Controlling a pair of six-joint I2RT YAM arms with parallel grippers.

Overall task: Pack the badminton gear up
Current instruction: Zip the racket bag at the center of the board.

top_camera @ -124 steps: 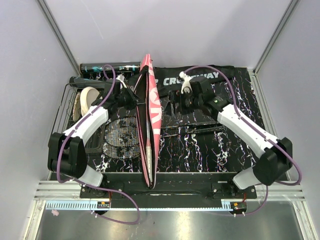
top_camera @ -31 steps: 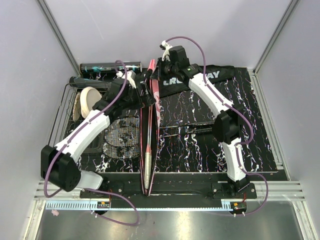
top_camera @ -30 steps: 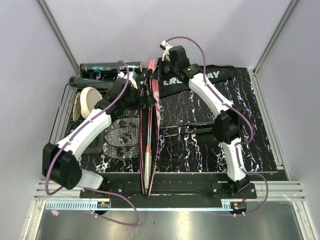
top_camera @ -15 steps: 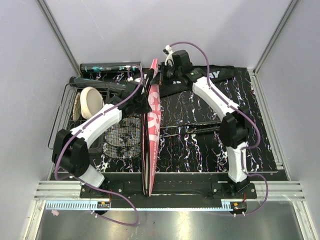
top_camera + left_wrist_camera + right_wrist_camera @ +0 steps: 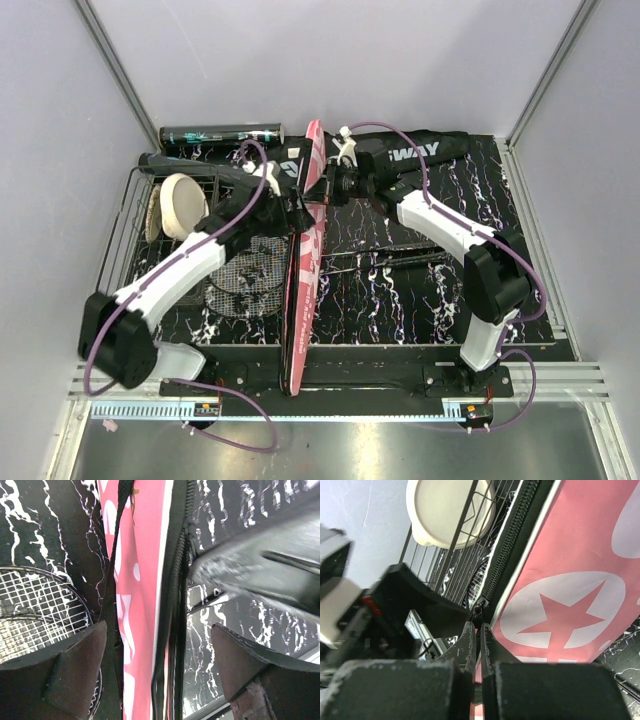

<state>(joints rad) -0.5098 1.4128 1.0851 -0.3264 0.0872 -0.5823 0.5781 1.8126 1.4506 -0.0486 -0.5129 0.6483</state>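
Observation:
The pink racket case (image 5: 305, 270) stands on its edge down the middle of the table. My right gripper (image 5: 476, 626) is shut on the zipper pull (image 5: 478, 611) on the case's black zipper edge, beside the pink side with the star (image 5: 570, 610). In the top view the right gripper (image 5: 332, 190) sits near the case's far end. My left gripper (image 5: 159, 652) is open and straddles the case's upper edge (image 5: 142, 580), close to the right one (image 5: 298, 213). Two racket heads lie left of the case. The dark tube (image 5: 220, 132) and black bag (image 5: 425, 150) lie at the back.
A black wire basket (image 5: 135, 215) holding a cream disc (image 5: 180, 200) stands at the left edge. Two thin dark racket shafts lie across the mat right of the case. Grey walls close in the table on three sides.
My right gripper has come from the case's far tip toward me along the zipper edge. The left gripper has shifted slightly right, over the case, which now leans more.

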